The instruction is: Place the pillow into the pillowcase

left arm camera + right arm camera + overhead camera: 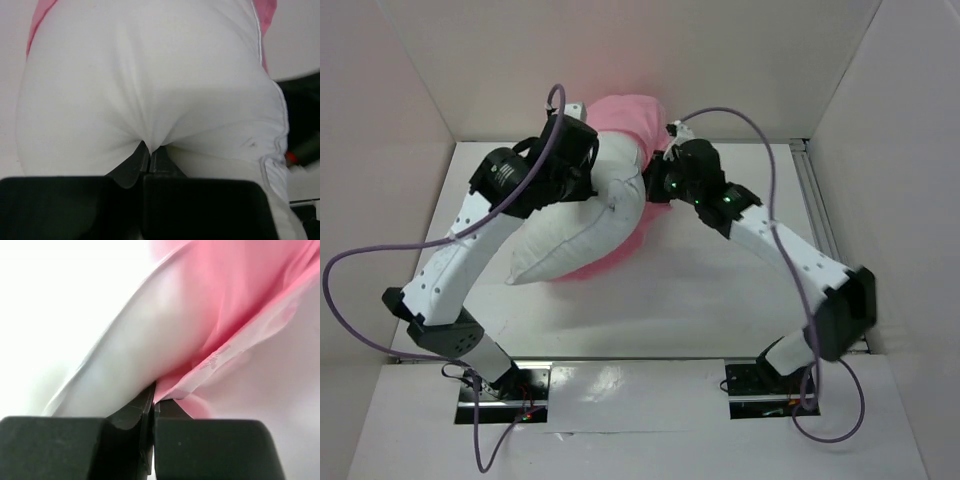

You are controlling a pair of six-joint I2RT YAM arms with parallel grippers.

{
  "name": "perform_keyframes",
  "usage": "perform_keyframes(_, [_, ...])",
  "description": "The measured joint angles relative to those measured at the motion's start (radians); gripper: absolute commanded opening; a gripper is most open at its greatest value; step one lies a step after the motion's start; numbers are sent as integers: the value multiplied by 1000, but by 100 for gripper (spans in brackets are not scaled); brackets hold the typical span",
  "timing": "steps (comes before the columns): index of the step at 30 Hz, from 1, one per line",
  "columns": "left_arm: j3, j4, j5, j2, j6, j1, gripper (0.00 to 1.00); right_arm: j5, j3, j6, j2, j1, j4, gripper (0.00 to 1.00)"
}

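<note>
**Pillow (pixel 585 225) part-way in pillowcase (pixel 625 115); both grippers closed**

1. Table (pixel 700 300): white surface. The two arm bases are bolted at its near edge, at the bottom of the top view.
2. Pillow: white and stuffed, lying diagonally at frame centre. Its near corner points lower left, toward the left arm. Its far end is tucked into pink cloth.
3. Left gripper (pixel 149 150): jaws fully closed, pinching a pucker of the pillow's white fabric between the tips (creases fan out from the pinch).
4. Right gripper (pixel 154 392): jaws fully closed, tips meeting on the pillowcase's pink hem, just beside the pillow's white flank.
5. Pillowcase: shiny pink satin at upper centre, bunched over the pillow's far end. A pink strip also shows on the table under the pillow's right edge.
6. Back wall (pixel 620 50): plain and pale, behind the pillowcase.
</note>
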Motion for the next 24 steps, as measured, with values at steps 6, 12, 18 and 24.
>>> perform_keyframes(6, [-118,-28,-92,-33,-120,-174,0,56,-203,-23,-425,156,-98,0])
perform_keyframes(12, [-225,-49,-114,238,-268,-286,0,58,-455,-13,-411,119,-271,0])
perform_keyframes(18, [-213,-19,-118,269,-330,-280,0,45,-414,-48,-356,85,-356,0])
perform_keyframes(24, [24,-108,-248,265,-327,-254,0,-3,-130,-84,-309,40,-412,0])
